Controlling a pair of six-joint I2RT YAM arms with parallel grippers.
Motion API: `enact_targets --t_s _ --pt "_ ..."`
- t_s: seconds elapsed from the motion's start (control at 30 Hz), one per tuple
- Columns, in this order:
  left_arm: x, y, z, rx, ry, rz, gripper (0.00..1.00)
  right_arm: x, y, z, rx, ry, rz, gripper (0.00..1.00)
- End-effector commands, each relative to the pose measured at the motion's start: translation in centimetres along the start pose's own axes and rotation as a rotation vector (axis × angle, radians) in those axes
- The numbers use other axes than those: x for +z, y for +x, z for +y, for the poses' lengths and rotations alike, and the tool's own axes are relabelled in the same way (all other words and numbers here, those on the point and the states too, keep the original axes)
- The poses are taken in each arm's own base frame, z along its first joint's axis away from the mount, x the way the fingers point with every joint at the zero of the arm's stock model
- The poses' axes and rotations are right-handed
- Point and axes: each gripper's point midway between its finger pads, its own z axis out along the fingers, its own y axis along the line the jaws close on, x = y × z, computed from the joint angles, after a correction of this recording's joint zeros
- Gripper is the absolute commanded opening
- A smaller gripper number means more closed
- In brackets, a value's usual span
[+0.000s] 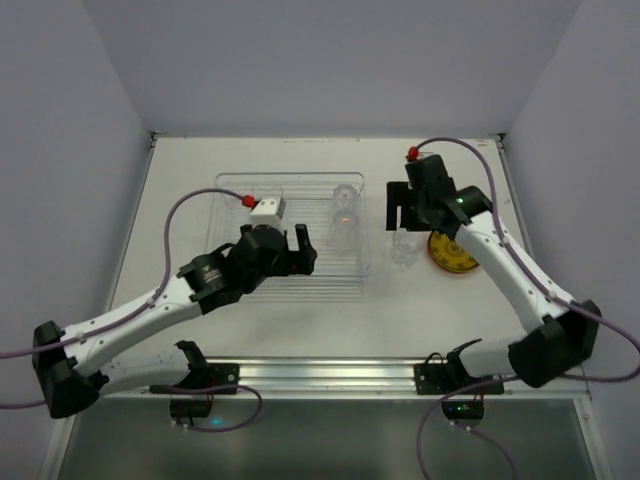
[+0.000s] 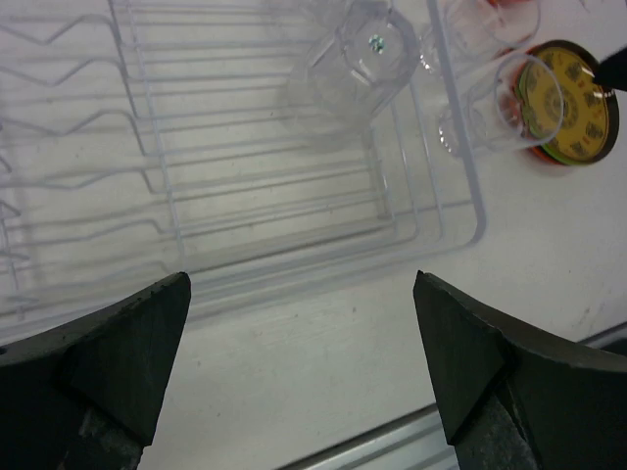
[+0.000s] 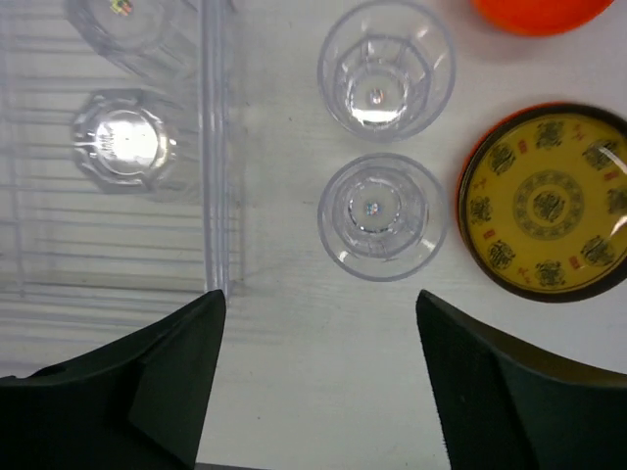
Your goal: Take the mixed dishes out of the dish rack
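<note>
Judging by where things lie, most unloading is done: two small clear glasses [image 3: 387, 73] stand on the table [image 1: 300, 330] just right of the large clear plastic dish rack [image 1: 300, 182], and right of them sits a yellow patterned round plate [image 3: 547, 201], apparently topping a stack, a small glossy orange bowl [image 3: 537, 8] just beyond. Two more clear glasses [image 3: 122, 142] at the rack's right end are all that is left inside. Both grippers are empty, fingers spread: the right gripper [image 3: 318, 305] above the table glasses, the left gripper [image 2: 301, 284] at the rack's near edge.
</note>
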Motion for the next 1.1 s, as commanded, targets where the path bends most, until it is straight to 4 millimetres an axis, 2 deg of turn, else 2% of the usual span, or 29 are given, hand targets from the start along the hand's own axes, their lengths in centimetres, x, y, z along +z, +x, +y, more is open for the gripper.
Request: enact_targets --t_s 0.0,0.03,0.07,0.1,0.13,0.17,0.2,0.23,0.27,0.33,0.37,0.43,0.47,0.5,0.57,0.63,0.87,1.07 --pt "2.7 -4.6 -3.2 0.039 -0.070 -0.061 1.00 -7.0 -2.7 -1.0 0.067 -0.061 -0.242 0.83" --pt "3.6 -4.9 -3.6 0.052 -0.098 -0.053 1.00 -9.2 -2.2 -1.4 0.081 -0.106 -0.317 0.90" --pt "5.6 -3.8 -3.3 0.093 -0.169 -0.002 1.00 -10.3 -2.1 -1.6 0.096 -0.125 -0.367 0.99" --pt "5.9 -6.5 -4.7 0.071 -0.181 -0.062 1.00 -11.4 -2.4 -1.8 0.119 -0.149 -0.430 0.99" --pt "6.7 -6.9 -5.0 0.087 -0.206 -0.067 1.00 -11.6 -1.5 -2.4 0.141 -0.145 -0.450 0.99" --pt "9.0 -5.9 -4.4 0.132 -0.270 -0.026 1.00 -13.8 -1.3 -3.0 0.167 -0.174 -0.523 0.99" --pt "9.4 -8.3 -5.9 0.128 -0.257 -0.060 1.00 -14.4 -0.9 -3.3 0.174 -0.184 -0.541 0.99" --pt "10.3 -8.2 -5.8 0.147 -0.276 -0.028 1.00 -14.6 -0.4 -3.6 0.174 -0.185 -0.550 0.99" --pt "12.2 -8.7 -6.7 0.132 -0.266 0.003 1.00 -15.2 0.2 -4.0 0.175 -0.187 -0.560 0.99" --pt "13.8 -8.3 -6.7 0.132 -0.280 0.044 1.00 -15.2 0.9 -4.5 0.160 -0.169 -0.557 0.99" --pt "15.3 -7.3 -6.5 0.143 -0.295 0.068 1.00 -15.2 1.1 -4.8 0.158 -0.160 -0.558 0.99" --pt "16.6 -6.9 -7.2 0.131 -0.260 0.087 0.99 -14.8 1.8 -5.0 0.146 -0.147 -0.537 0.99" --pt "17.7 -6.1 -6.8 0.132 -0.269 0.113 0.98 -14.7 2.0 -5.0 0.142 -0.150 -0.536 0.99" --pt "18.2 -5.5 -6.8 0.125 -0.262 0.134 0.97 -15.0 2.1 -4.6 0.136 -0.184 -0.542 0.99" --pt "19.2 -4.4 -5.3 0.117 -0.306 0.162 0.96 -14.9 2.5 -3.9 0.116 -0.222 -0.541 0.99" --pt "19.8 -3.5 -4.8 0.099 -0.302 0.178 0.94 -15.0 2.8 -3.4 0.105 -0.256 -0.541 0.99" --pt "21.9 -0.7 -4.7 0.102 -0.256 0.233 0.92 -15.2 2.8 -3.2 0.097 -0.278 -0.552 0.99" --pt "22.5 0.5 -4.2 0.096 -0.278 0.254 0.92 -15.1 3.0 -3.0 0.093 -0.287 -0.548 0.99"
